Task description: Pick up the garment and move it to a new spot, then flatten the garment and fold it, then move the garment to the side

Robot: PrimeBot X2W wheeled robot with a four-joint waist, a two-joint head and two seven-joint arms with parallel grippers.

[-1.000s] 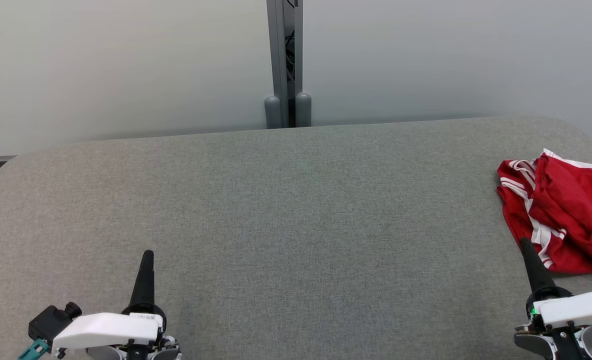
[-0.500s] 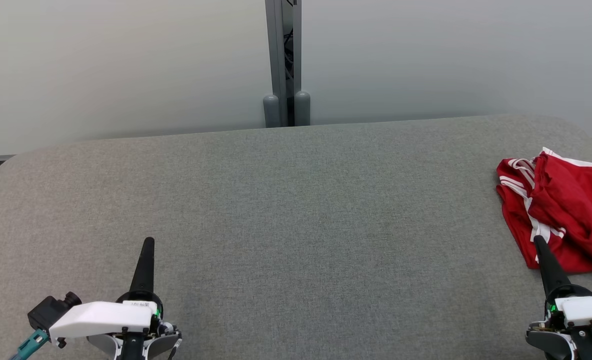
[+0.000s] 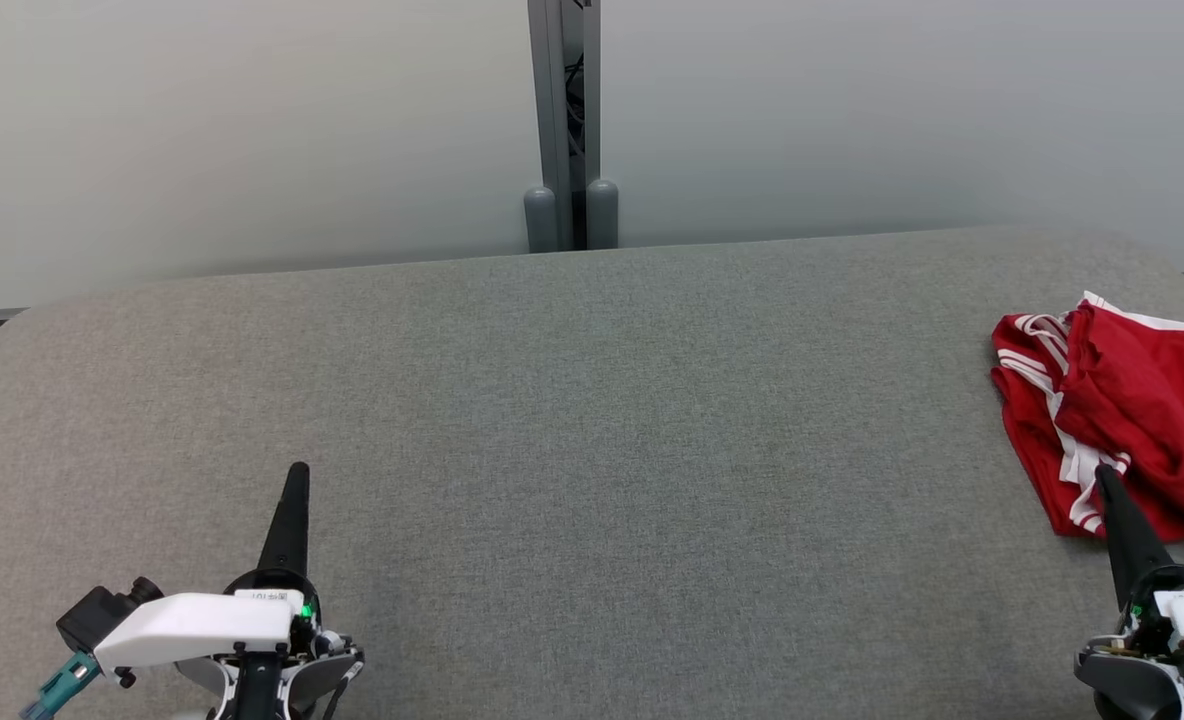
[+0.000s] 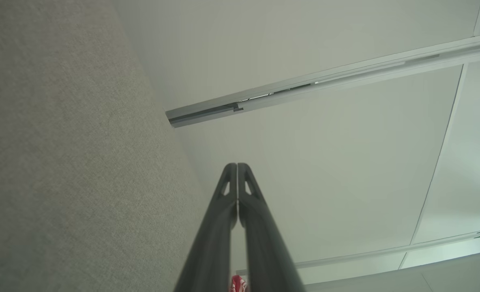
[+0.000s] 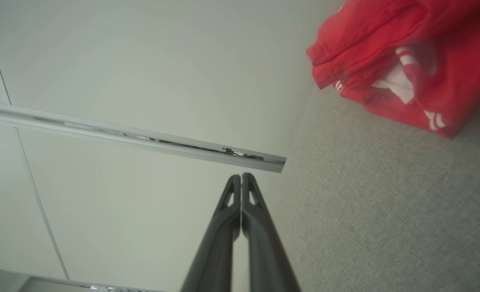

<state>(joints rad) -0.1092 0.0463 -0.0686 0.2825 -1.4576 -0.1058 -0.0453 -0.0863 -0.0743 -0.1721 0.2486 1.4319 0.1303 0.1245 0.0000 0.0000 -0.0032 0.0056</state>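
- Garment (image 3: 1137, 400) crumpled at right end of worktop (image 3: 592, 430).
- Left gripper (image 3: 297, 468), right gripper (image 3: 1104, 470): jaws clenched, empty.
- Risk: clenched right jaws may shove cloth off the edge instead of gripping.

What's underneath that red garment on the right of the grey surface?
The crumpled red garment lies on the grey fabric surface, which shows along its near and left edges. Anything directly beneath its folds is covered and cannot be seen.
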